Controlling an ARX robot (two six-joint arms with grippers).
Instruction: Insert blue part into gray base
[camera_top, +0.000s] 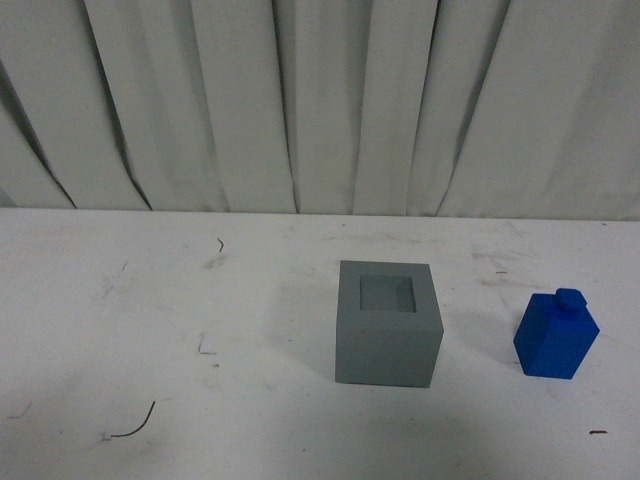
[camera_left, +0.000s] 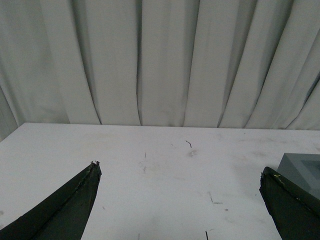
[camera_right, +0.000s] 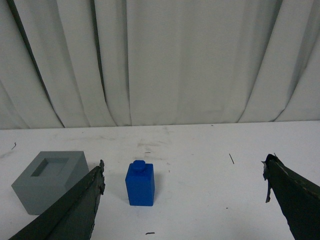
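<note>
The gray base (camera_top: 388, 324) stands on the white table near the middle, its square recess facing up and empty. The blue part (camera_top: 556, 335) stands upright to its right, a small knob on top, well apart from the base. Neither arm shows in the front view. In the right wrist view my right gripper (camera_right: 184, 174) is open, and the blue part (camera_right: 140, 183) stands ahead of it, near one finger, with the gray base (camera_right: 47, 181) to its left. My left gripper (camera_left: 179, 174) is open over bare table, with a corner of the gray base (camera_left: 302, 170) behind one finger.
White pleated curtains (camera_top: 320, 100) hang behind the table's far edge. The white table top (camera_top: 150, 330) carries small dark scuffs and thin wire-like scraps at the left.
</note>
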